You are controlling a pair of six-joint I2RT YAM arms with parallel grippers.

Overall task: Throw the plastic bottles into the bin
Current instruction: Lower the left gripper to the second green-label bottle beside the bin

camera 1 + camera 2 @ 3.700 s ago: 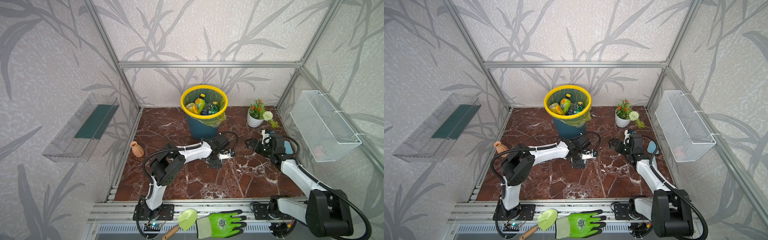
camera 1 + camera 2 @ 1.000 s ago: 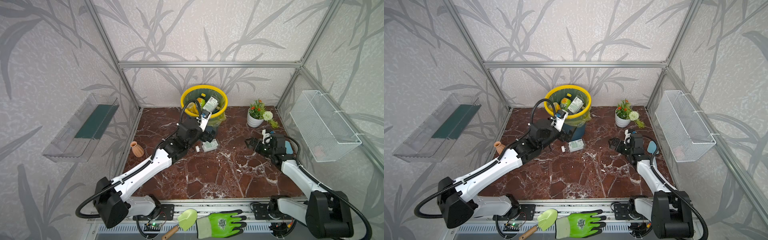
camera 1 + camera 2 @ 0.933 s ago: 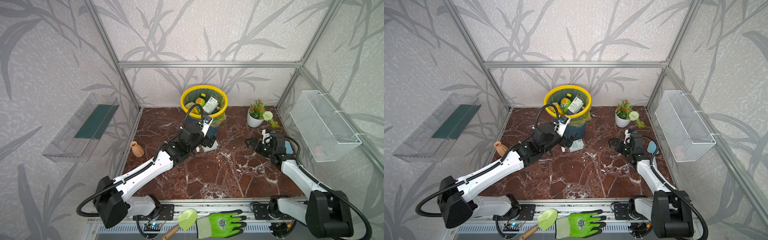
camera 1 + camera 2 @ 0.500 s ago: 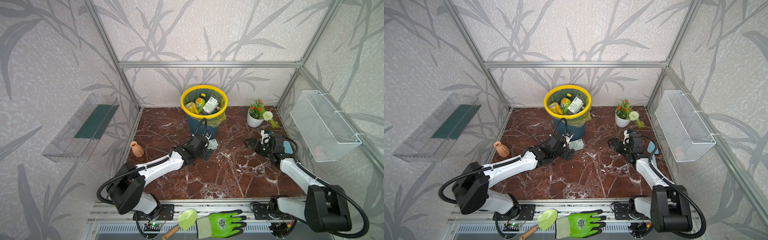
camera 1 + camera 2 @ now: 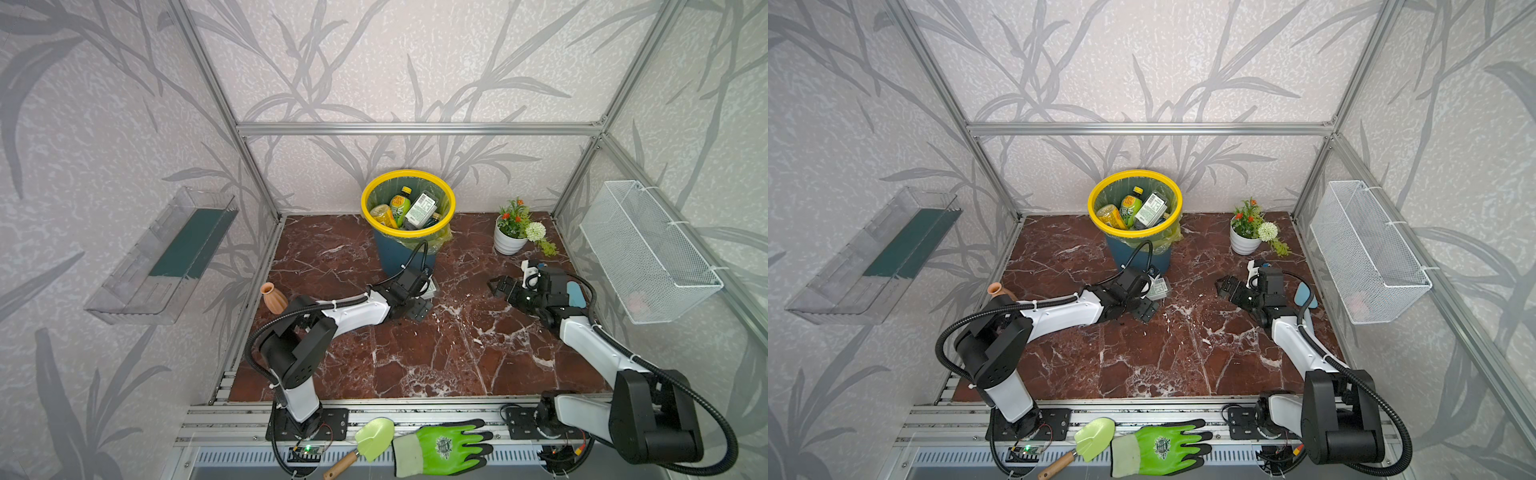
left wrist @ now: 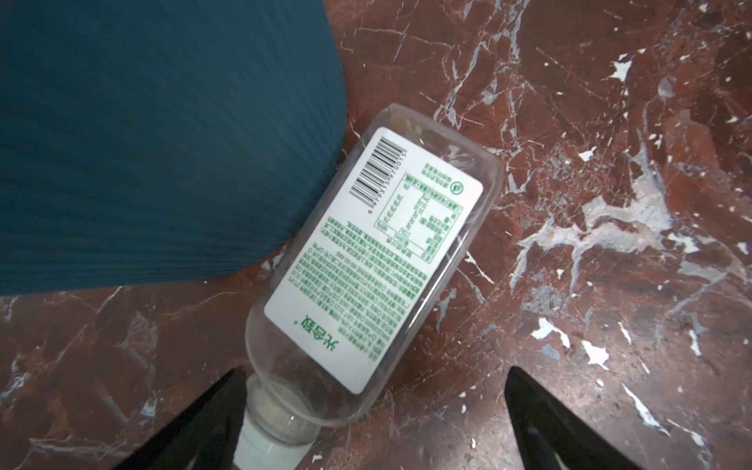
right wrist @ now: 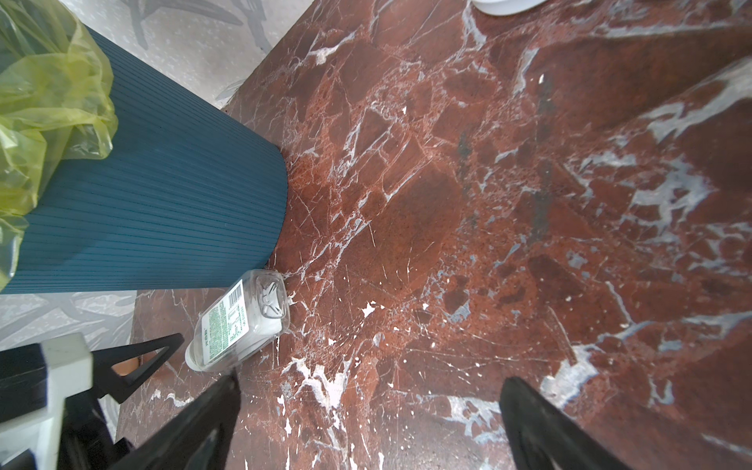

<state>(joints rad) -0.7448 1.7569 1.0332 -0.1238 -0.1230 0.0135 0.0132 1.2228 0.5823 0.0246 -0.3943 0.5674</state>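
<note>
The dark blue bin (image 5: 390,259) with a yellow rim stands at the back middle in both top views (image 5: 1135,173). Inside it lie several plastic bottles, among them a green-yellow one (image 5: 400,205) and a flat white-labelled one (image 5: 420,204). Another flat clear bottle (image 6: 374,260) with a white label lies on the marble floor against the bin's base (image 5: 1158,288). My left gripper (image 6: 376,374) is open and low over its capped neck end, one finger beside the cap. My right gripper (image 7: 368,380) is open over bare floor to the right (image 5: 496,286), holding nothing.
A white flower pot (image 5: 509,245) stands at the back right and a terracotta vase (image 5: 272,297) at the left edge. A wire basket (image 5: 648,249) and a clear shelf (image 5: 166,253) hang on the side walls. A green glove (image 5: 440,444) and a trowel (image 5: 365,436) lie in front.
A white-labelled bottle now lies inside the bin. The left arm is now low over the floor bottle by the bin's base. The right arm has hardly moved.
</note>
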